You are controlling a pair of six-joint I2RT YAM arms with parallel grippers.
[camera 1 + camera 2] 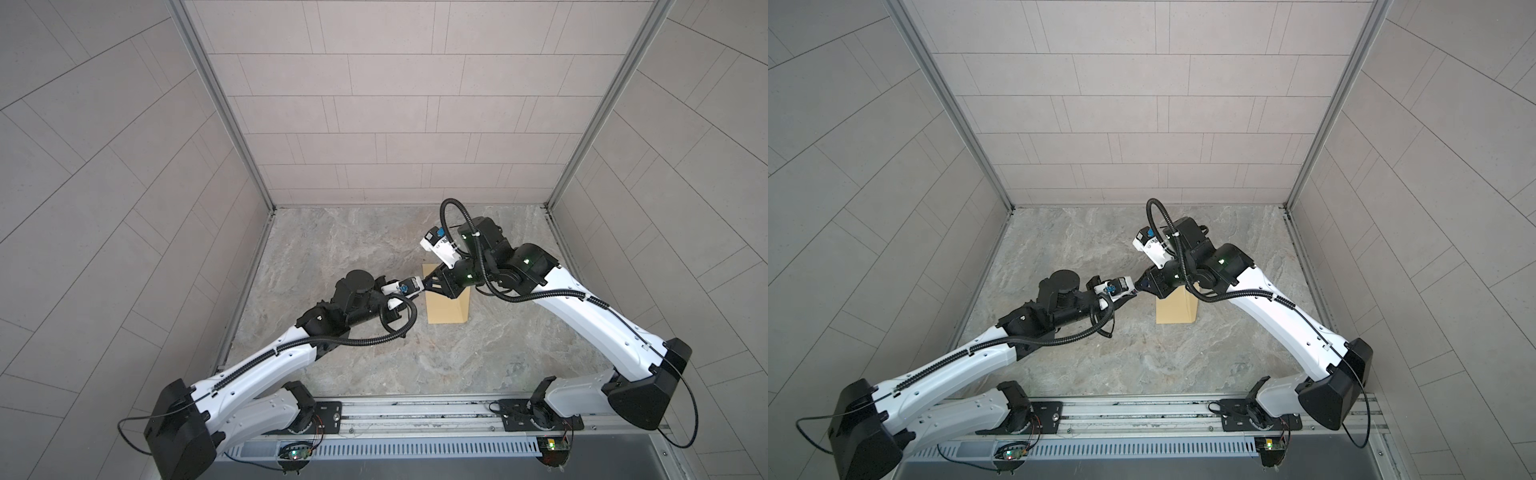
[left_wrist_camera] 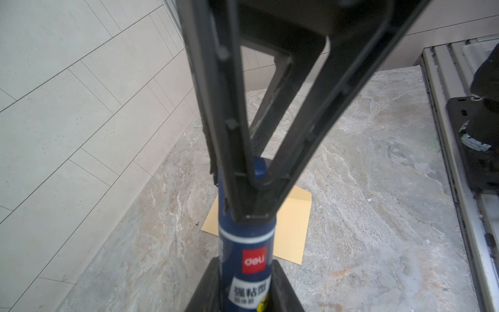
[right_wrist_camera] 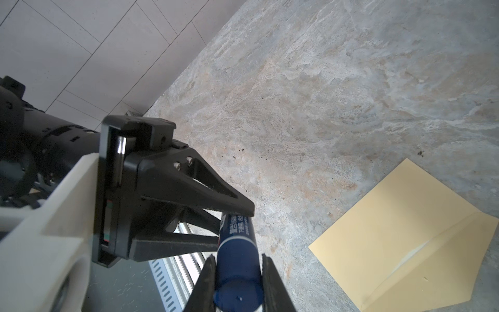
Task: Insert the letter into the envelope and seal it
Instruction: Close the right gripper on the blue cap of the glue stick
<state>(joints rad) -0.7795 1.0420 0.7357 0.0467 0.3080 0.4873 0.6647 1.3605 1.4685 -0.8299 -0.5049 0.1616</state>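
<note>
the left end effector (image 2: pixel 247 283) pinches the labelled body of a blue glue stick (image 2: pixel 247 243), held in the air above the tabletop (image 1: pixel 332 249). the right end effector (image 3: pixel 239 286) pinches the stick's other end, so the two meet tip to tip. this looks like pulling the cap off.

the likely failure is slip. the round tube sits between narrow flat fingers, and a pull that is not straight along the stick could twist it out of one grip and drop it. it would probably land on or just beside the envelope (image 1: pixel 446 311), which lies flat near the middle of the tabletop with its flap (image 3: pixel 437 264) unfolded and unsealed. a knock could slide the light paper.

the letter shows in no view, and i cannot tell whether it is inside. the right arm's wrist hangs over the envelope's far part, covering much of it in both top views and crowding any reach to the flap.
</note>
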